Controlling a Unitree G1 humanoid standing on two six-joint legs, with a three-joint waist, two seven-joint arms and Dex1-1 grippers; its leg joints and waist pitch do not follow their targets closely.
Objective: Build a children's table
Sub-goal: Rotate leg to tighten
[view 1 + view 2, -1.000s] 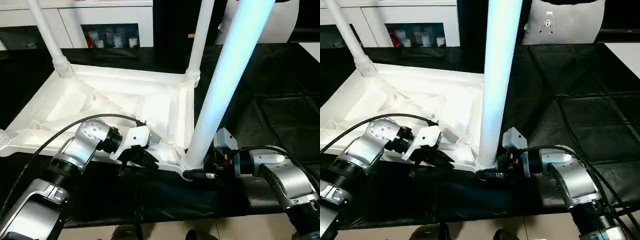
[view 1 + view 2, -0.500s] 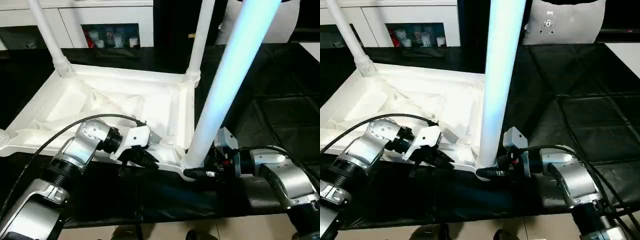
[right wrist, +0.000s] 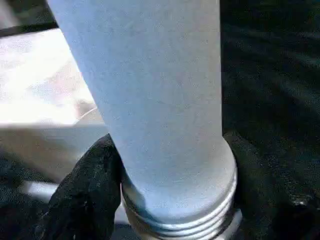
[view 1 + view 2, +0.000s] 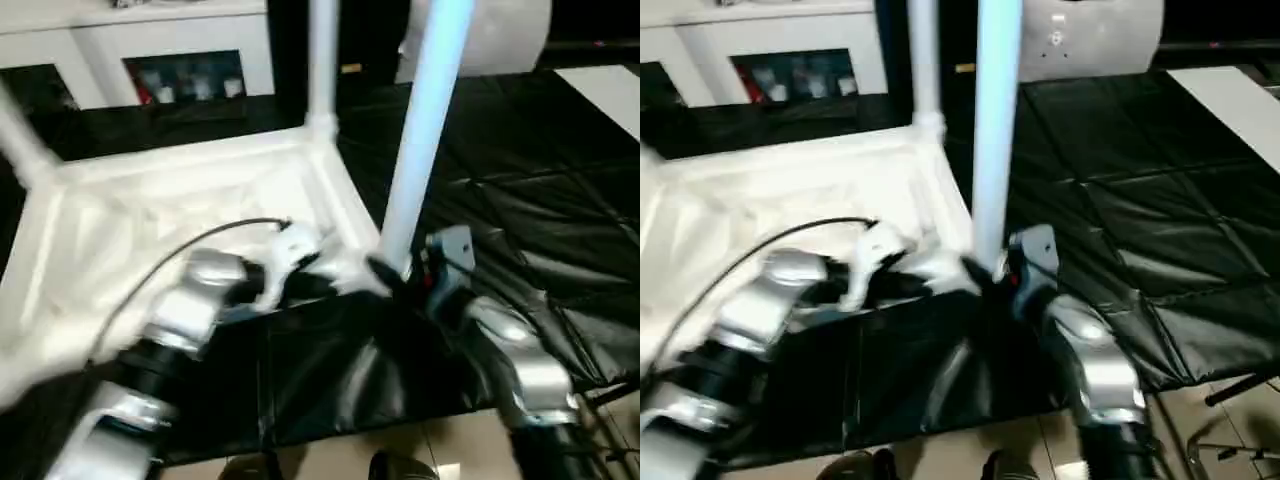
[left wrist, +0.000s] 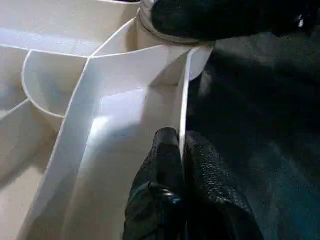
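— Left eye view, what's there?
— One white tabletop (image 4: 180, 190) upside down on the black mat (image 4: 520, 210). Two legs (image 4: 425, 110) stand up clearly. Left gripper (image 5: 181, 150) pinches its rim. Right gripper (image 3: 172, 165) hugs the near leg. No writing.

The tabletop (image 4: 180, 185) was white, with white ribs on its underside. The nearest leg (image 4: 420, 130) was white with a light blue tint. The cabinet (image 4: 160, 30) behind was white with a dark opening. The mat (image 4: 520, 200) was black, and the forearms (image 4: 520, 360) were silver.
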